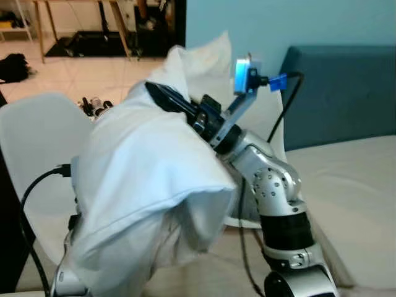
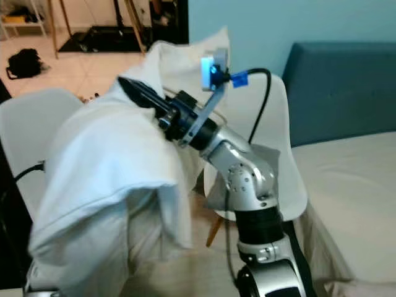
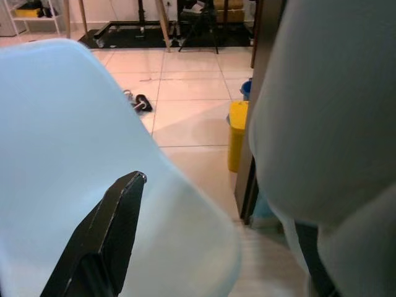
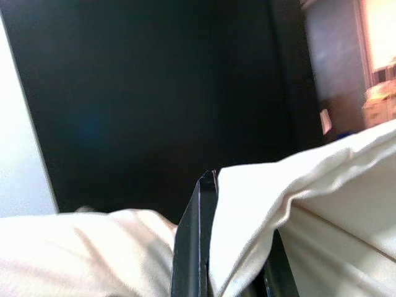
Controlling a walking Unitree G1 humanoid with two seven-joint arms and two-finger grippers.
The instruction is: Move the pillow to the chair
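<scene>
A big white pillow [image 1: 148, 179] hangs bunched in front of me, held up between both arms. My right gripper [image 1: 162, 94] reaches across from the right and is shut on the pillow's upper fold; in the right wrist view the cloth [image 4: 297, 204] is pinched beside one black finger [image 4: 195, 235]. The left arm is hidden under the pillow. My left gripper [image 3: 210, 210] stands open over a white chair seat [image 3: 62, 154], one finger [image 3: 111, 235] bare and the pillow [image 3: 328, 111] draped over the other side. That white chair [image 1: 37, 142] stands at my left.
A second white chair [image 2: 278, 136] stands behind the pillow, against the bed [image 1: 352, 179] with its blue headboard [image 1: 346, 93]. On the tiled floor are a black bag [image 1: 12, 65], small dark items [image 1: 93, 106] and a yellow bin [image 3: 237, 133]. Table legs stand at the back.
</scene>
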